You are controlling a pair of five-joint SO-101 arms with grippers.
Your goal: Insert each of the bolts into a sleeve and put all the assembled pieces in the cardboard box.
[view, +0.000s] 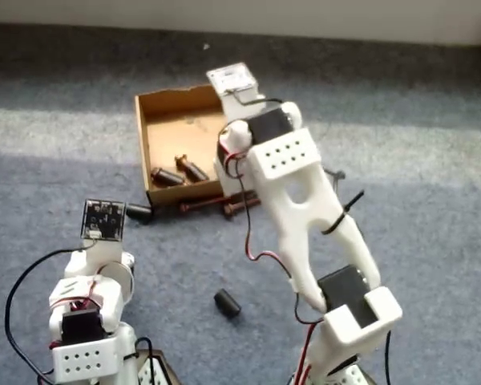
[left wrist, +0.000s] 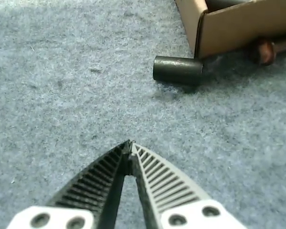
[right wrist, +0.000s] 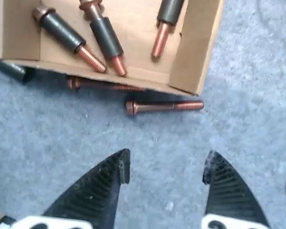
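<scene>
Three sleeved bolts (right wrist: 66, 31) lie inside the cardboard box (right wrist: 195, 52). Two bare bolts (right wrist: 164, 106) rest just outside its wall, a sleeve (left wrist: 177, 70) at its corner, a second sleeve (view: 227, 303) well apart from it. The right gripper (right wrist: 168, 161) hangs spread, empty, before the box; the left gripper (left wrist: 130, 144) is pinched closed, empty.

The brown cardboard box (right wrist: 196, 52) is matt paperboard, the grey-blue worktop (left wrist: 62, 86) fuzzy carpet. The long copper-coloured metal bolt (right wrist: 164, 106) has a dull sheen; the short black cylindrical sleeve (left wrist: 177, 70) looks smooth and matt.
</scene>
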